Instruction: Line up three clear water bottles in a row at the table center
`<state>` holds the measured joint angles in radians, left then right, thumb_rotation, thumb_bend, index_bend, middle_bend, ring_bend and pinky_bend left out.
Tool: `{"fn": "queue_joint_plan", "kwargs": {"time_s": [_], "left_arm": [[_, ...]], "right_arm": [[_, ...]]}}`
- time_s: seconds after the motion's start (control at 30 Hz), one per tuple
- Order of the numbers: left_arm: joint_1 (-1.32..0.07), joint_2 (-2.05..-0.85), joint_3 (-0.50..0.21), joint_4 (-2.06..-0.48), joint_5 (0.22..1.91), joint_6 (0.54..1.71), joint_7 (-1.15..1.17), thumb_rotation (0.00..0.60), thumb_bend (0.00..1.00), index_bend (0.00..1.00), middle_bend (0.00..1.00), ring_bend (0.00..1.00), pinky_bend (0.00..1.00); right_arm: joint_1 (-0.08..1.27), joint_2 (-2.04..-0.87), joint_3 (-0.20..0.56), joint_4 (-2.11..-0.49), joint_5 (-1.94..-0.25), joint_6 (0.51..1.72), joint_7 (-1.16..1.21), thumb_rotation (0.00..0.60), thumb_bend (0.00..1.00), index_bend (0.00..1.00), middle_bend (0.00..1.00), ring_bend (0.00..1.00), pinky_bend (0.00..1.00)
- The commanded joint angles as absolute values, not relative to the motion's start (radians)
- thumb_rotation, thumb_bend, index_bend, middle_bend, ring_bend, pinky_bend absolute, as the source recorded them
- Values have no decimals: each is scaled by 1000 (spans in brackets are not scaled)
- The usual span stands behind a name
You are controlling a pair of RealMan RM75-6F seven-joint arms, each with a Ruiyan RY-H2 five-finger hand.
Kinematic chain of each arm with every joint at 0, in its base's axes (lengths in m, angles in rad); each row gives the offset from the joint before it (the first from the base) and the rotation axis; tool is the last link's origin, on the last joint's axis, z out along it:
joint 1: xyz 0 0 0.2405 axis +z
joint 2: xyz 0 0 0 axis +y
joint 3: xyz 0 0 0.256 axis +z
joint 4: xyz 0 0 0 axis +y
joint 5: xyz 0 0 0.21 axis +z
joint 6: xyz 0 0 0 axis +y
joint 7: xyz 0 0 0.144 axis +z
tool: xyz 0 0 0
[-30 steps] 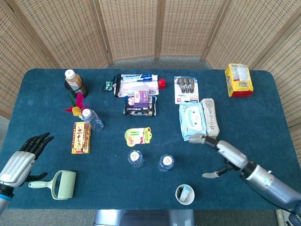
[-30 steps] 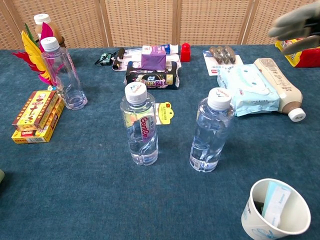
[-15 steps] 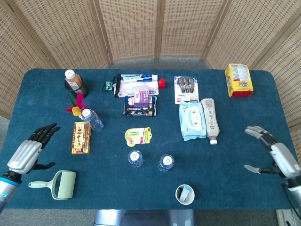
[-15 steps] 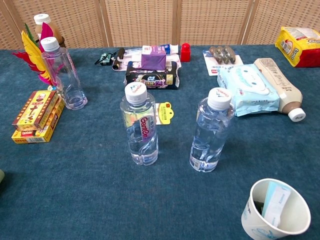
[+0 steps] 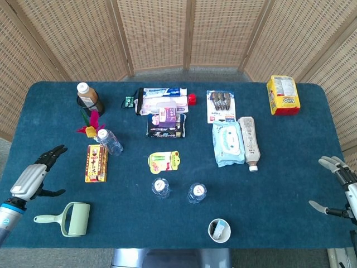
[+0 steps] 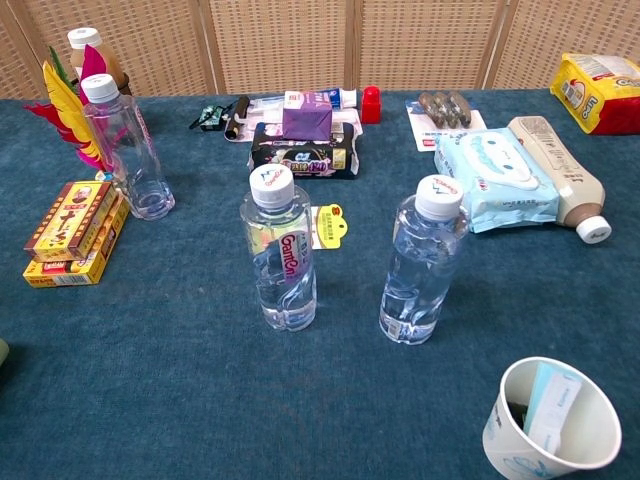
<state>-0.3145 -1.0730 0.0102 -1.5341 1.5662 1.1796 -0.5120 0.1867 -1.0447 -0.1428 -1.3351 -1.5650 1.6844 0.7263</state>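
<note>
Hovering left hand point(image 5: 34, 177) empty, fingers spread, right hand point(image 5: 341, 187) likewise

Head view looks steeply down over the whole table point(image 5: 56, 234); chest view sits low, close.

Three clear water bottles point(image 6: 281, 262) point(image 6: 420, 260) point(image 6: 125, 146); one paper cup point(image 6: 550, 420); seemingly two stacked boxes point(image 6: 72, 232).
</note>
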Motion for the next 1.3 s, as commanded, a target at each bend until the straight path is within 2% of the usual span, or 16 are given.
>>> {"fn": "queue_joint_plan", "kwargs": {"time_s": [0.03,0.2,0.4,0.67,0.97,1.3], "left_arm": [[-338,-1154,7,-1423,1591,1179,-726,600,120,0,0,0,48],[-369,-1228,8,-1295,1632,1194,-900,600,119,0,0,0,48],[-414,-1280,13,-1233,1649,1167,-1001,600,119,0,0,0,48],[-482,-1324,16,-1216,1641,1083,-1006,600,118,0,0,0,48],[-531,-1367,-11,-1191,1573,1006,-974,600,118,0,0,0,48],[-539,-1434,-41,-1135,1519,1013,-967,600,118,0,0,0,48]], "right_arm": [[178,-1047,-134,-1338,-1571,1686,723,600,136,134,133,89,92],[164,-1044,-117,-1339,-1583,1687,725,600,136,135,135,89,90],[154,-1043,-102,-1341,-1598,1683,717,600,136,139,135,89,87],[146,-1039,-83,-1343,-1617,1672,720,600,137,142,135,89,84],[132,-1036,-64,-1332,-1634,1673,747,600,136,144,135,89,83],[124,-1032,-50,-1327,-1647,1662,771,600,137,145,136,88,83]]}}
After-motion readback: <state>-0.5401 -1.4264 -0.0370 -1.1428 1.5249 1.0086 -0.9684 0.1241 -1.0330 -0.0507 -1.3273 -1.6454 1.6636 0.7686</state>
